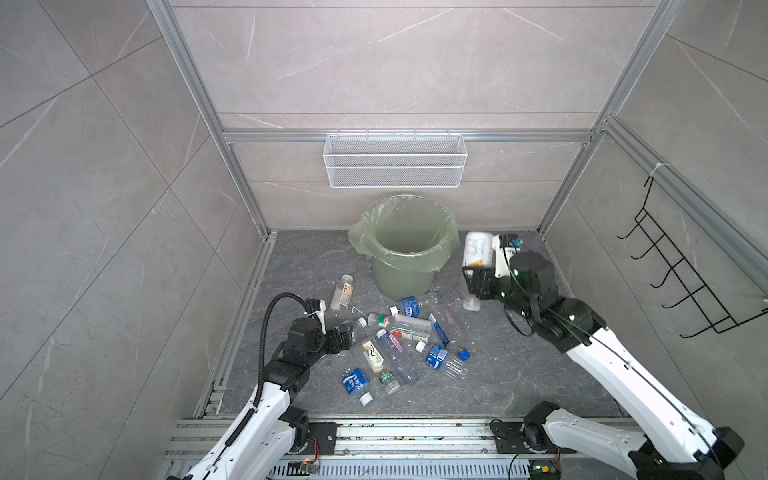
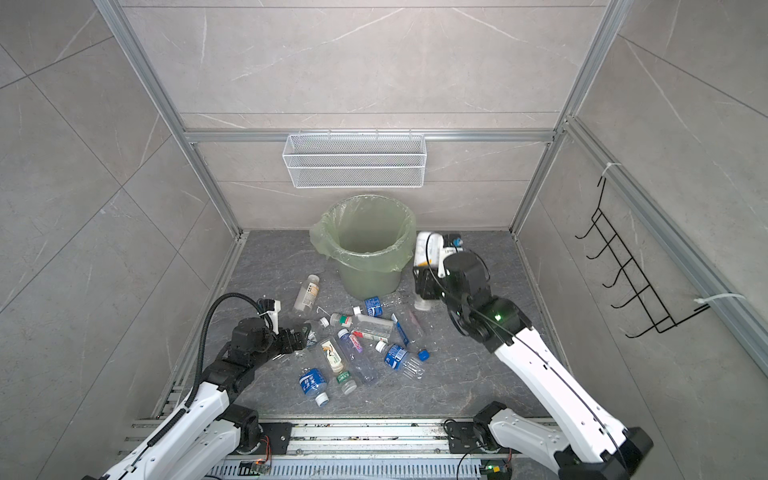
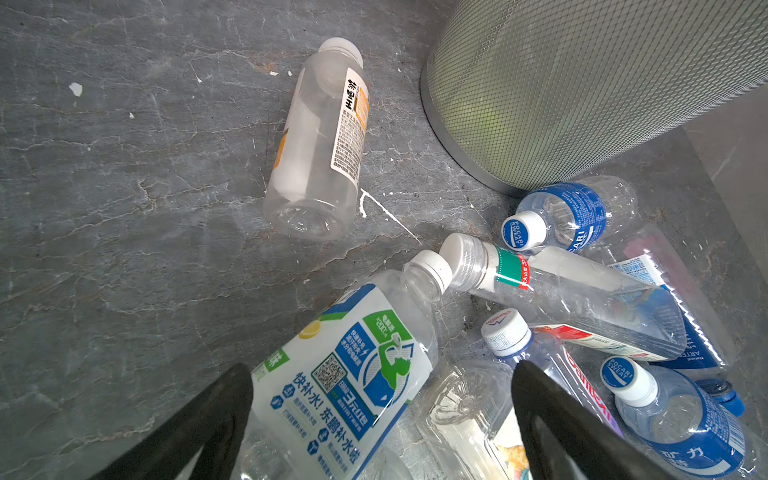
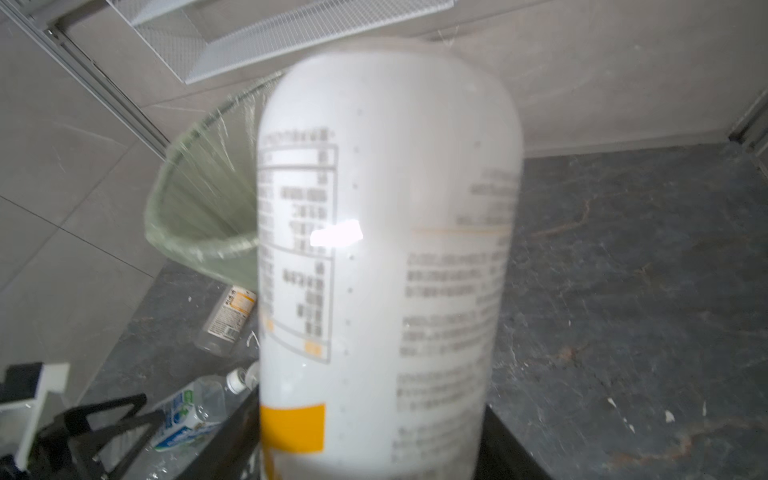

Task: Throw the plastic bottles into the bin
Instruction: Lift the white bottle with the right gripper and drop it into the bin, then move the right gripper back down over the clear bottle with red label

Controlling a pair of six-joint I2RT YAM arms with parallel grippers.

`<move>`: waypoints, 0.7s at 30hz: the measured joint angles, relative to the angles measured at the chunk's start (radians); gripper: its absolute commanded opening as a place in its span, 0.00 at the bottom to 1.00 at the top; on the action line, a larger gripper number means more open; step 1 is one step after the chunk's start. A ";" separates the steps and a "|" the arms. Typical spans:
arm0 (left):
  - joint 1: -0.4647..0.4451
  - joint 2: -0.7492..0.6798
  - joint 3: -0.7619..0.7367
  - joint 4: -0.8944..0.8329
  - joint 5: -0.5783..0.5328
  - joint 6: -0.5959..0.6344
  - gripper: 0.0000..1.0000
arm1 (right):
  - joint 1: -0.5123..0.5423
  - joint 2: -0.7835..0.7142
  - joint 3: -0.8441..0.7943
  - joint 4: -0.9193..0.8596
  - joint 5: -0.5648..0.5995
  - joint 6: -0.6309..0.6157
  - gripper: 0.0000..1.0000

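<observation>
Barely begun: our right gripper (image 1: 475,286) pinches a white bottle (image 1: 476,248) beside the seemingly empty bin (image 1: 415,254); our left gripper (image 3: 382,372), fingers (image 3: 199,424) spread, straddles one of many bottles (image 1: 399,345) on the floor (image 1: 519,374).

The left pincer (image 3: 378,370) gapes wide, low; the right pincer (image 1: 472,281), raised, clamps a white bottle (image 1: 477,249).

Pale grey marble-look tile walls (image 1: 395,62) close three sides, edged by silver aluminium profile rails (image 1: 399,136). The dark grey veined stone floor (image 1: 519,374) lies below. A white wire mesh basket (image 1: 395,160) hangs on the back wall, a black wire hook rack (image 1: 683,261) on the right wall.
</observation>
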 measured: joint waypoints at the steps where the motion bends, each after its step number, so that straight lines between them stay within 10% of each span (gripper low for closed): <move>1: 0.000 0.000 0.000 0.000 0.000 0.000 0.99 | 0.000 0.055 0.082 -0.006 0.003 0.000 0.58; 6: 0.000 0.000 0.000 0.000 0.000 0.000 0.99 | 0.000 0.460 0.659 -0.074 0.003 0.007 0.99; 13: 0.000 -0.002 0.000 0.001 0.000 0.000 1.00 | 0.000 1.065 1.640 -0.401 0.032 0.022 0.99; 16: 0.000 -0.002 0.000 0.003 0.000 0.000 1.00 | -0.001 1.037 1.601 -0.493 0.048 0.021 0.99; 21: 0.000 -0.003 -0.001 0.008 0.000 0.000 1.00 | 0.000 0.692 0.986 -0.359 0.041 0.002 0.99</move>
